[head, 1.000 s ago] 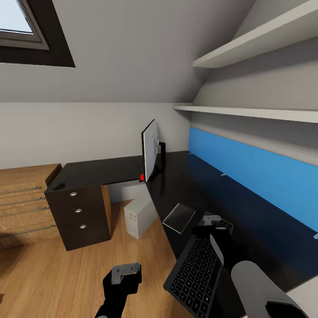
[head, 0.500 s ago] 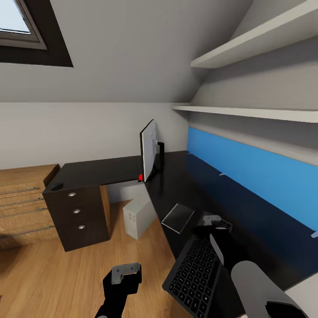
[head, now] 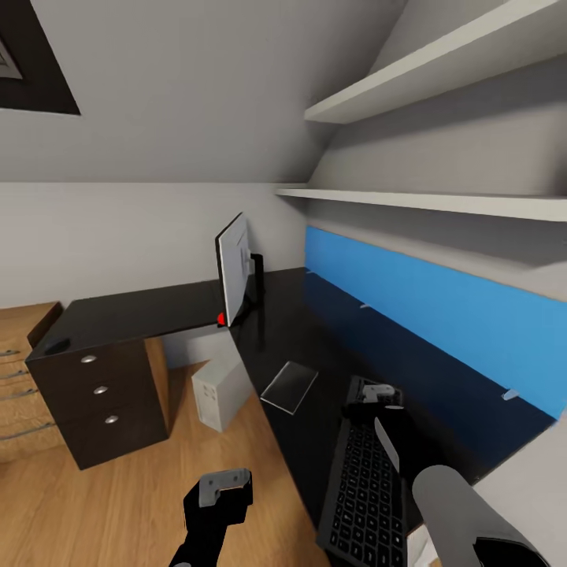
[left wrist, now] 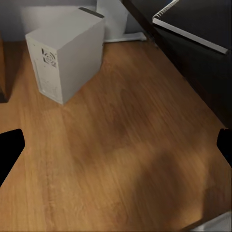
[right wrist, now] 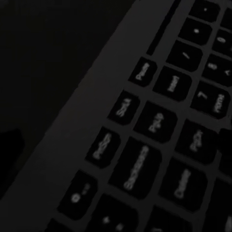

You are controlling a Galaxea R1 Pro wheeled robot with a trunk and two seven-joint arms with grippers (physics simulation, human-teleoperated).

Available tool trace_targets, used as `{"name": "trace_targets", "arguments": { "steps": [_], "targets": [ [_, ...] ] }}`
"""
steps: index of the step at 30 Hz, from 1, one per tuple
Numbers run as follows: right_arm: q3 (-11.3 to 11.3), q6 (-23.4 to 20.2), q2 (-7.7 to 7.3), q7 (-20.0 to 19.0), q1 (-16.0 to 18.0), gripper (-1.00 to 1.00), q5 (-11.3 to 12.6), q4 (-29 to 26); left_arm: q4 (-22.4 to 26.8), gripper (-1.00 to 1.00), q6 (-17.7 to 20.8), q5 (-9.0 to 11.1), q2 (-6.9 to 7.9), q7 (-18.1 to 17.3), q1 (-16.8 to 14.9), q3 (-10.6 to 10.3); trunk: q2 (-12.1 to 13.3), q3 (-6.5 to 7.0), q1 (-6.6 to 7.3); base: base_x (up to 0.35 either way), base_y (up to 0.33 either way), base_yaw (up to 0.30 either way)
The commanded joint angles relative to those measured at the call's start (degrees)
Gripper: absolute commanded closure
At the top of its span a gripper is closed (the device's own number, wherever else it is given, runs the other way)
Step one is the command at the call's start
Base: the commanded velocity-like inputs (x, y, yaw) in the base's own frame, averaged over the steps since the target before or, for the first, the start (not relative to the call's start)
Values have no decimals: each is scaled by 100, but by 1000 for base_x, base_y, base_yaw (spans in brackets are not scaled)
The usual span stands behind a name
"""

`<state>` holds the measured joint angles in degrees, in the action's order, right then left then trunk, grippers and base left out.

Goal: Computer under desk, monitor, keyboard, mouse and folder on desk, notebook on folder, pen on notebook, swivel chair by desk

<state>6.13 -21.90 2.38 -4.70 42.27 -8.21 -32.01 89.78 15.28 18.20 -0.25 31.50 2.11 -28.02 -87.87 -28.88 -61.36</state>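
The black-topped desk (head: 142,311) runs along the wall and bends toward me. On it, the monitor (head: 234,272) stands edge-on at the bend. The thin grey notebook (head: 290,386) lies flat near the front edge, and also shows as the notebook (left wrist: 191,24). The keyboard (head: 366,488) lies on the near part of the desk, its keys close up as the keyboard (right wrist: 159,125). My right gripper (head: 376,398) is open over its far end. The mouse (head: 57,345) sits on the far left corner. The computer (head: 216,392) stands on the floor by the desk's edge, seen also as the computer (left wrist: 65,53). My left gripper (head: 220,487) hangs open over the floor.
A dark drawer unit (head: 98,394) holds up the desk's left end, with light oak drawers (head: 16,378) beside it. A blue back panel (head: 441,315) and two wall shelves (head: 441,201) line the right. Wood floor (left wrist: 121,145) lies under the left gripper.
The camera has swung right, shifting the whole scene left. The keyboard, under my right gripper, now lies more lengthwise and further onto the desk. The left arm is unchanged.
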Motion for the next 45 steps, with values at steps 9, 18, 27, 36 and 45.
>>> {"name": "trace_targets", "arguments": {
  "steps": [9, 18, 27, 36, 45],
  "targets": [
    [51, -24, 1, -24, 0, -100, -153, 257, 11, -100, 19, 34, 7, 33, 1, -1, -2, -6, -1, 0, 0, -227],
    [51, 2, 13, -30, 0, -100, -149, 211, 4, -100, 19, 34, 8, 32, 0, -1, -2, -6, -1, 0, 0, -25],
    [55, 2, 25, -31, -30, -100, -140, -65, -2, -100, 19, 34, 10, 32, 1, -1, 239, 101, 131, 0, 0, 0],
    [55, 9, 26, -31, -42, -100, -125, -82, -12, -100, 19, 26, 8, 38, 0, -1, 600, 263, 329, 0, 0, 0],
    [51, 0, 62, -40, -479, -100, -112, -854, -13, -100, 19, 20, 8, 35, 0, -1, 961, 425, 526, 0, 0, 0]
  ]
}}
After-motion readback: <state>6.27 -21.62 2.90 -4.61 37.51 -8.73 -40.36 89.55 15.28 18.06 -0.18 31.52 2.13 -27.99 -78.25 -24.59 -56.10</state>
